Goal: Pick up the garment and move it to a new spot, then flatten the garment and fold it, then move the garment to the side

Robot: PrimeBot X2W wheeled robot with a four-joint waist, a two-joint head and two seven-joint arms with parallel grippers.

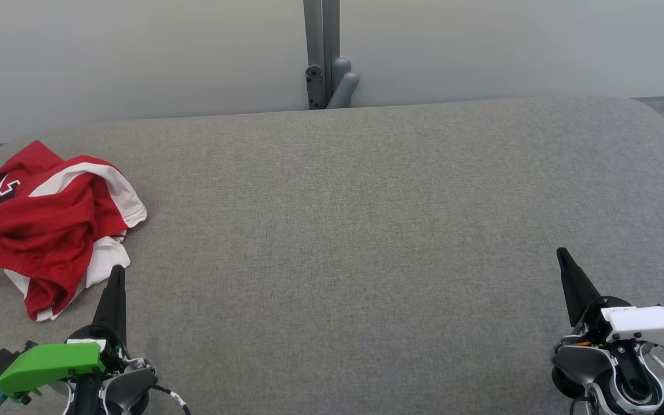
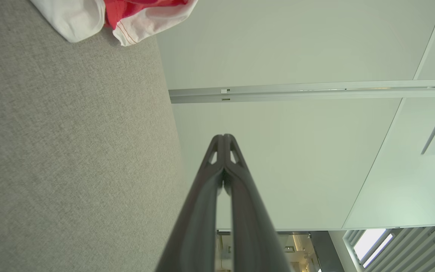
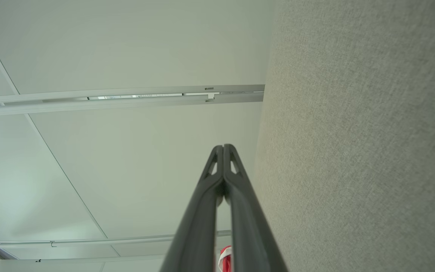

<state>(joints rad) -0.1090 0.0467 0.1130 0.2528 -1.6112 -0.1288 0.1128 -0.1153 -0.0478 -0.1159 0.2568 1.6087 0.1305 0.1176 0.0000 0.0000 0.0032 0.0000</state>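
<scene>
Crumpled in a loose heap at the far left of the work surface: a red jersey point(image 1: 44, 230) with white panels. Thin, smooth knit thrown into soft folds and ridges. Dark lettering outlined in white near the upper left of the heap. White hem curled outward along the right edge, with a line of red stitching plain in the left wrist view point(image 2: 142, 22). A red and white sliver of it also low between the fingers in the right wrist view point(image 3: 225, 260).

Near the heap's lower right edge, not touching the cloth: the left gripper point(image 1: 117, 275), its two long dark fingers pressed together into one tapering spike with nothing between them point(image 2: 224, 139). Small triangular cut-outs just below the tips. Blocky green housing point(image 1: 49, 363) on the wrist behind.

Well apart, at the lower right: the right gripper point(image 1: 563, 256), likewise closed tip to tip and empty point(image 3: 224, 148), with a white housing point(image 1: 649, 325) on its wrist.

Underneath everything: a broad grey surface point(image 1: 338, 230) covered in coarse woven fabric, corners rounded, flat and matte.

Beyond the far edge: a pale, smooth panelled wall point(image 1: 136, 57), split by a grey metal post point(image 1: 321, 52) with a rounded bracket at its foot.
</scene>
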